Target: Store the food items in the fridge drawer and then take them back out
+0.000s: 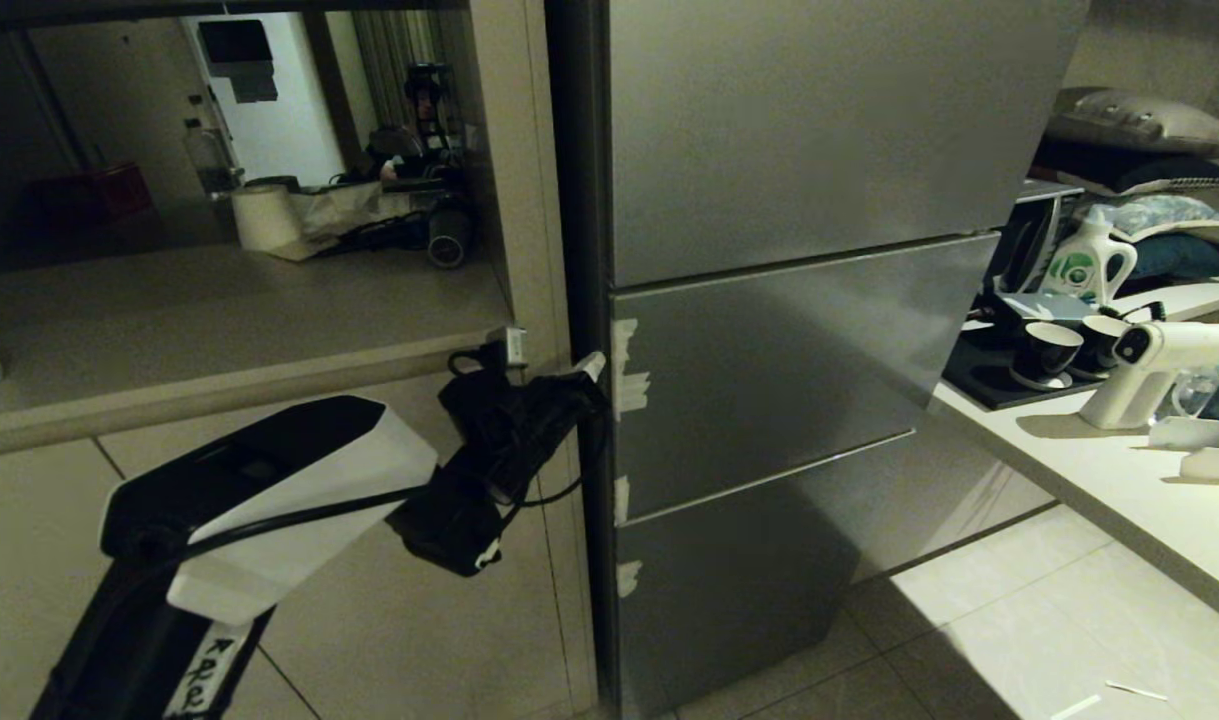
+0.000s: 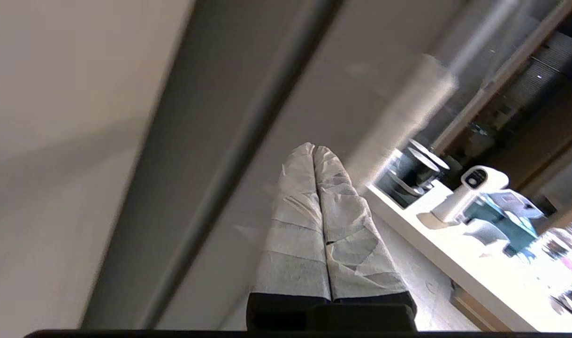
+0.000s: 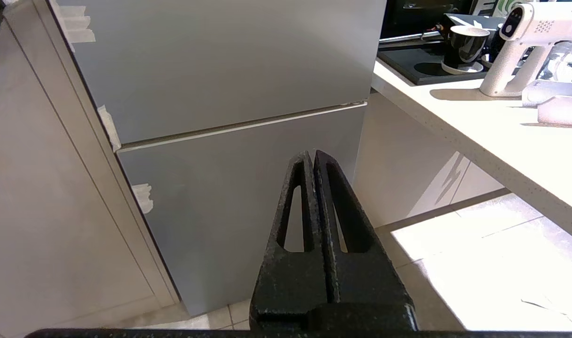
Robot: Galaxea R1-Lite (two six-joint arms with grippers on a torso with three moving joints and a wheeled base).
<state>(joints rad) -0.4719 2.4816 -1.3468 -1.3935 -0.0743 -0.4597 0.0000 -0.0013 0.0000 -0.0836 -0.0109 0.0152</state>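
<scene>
The left pincer, its cloth-wrapped fingers pressed together on nothing, sits at the left edge of the grey fridge door, beside the tape scraps on the middle panel. The right pincer is clenched empty too, low and facing the lower panels. Neither the fridge drawer nor any food item is in sight (presumably behind these closed panels). The steel front should be stiff, heavy and slick, with no handle showing, so the taped side edge beside the left pincer looks, perhaps, the only purchase. The counter lies well to the right.
</scene>
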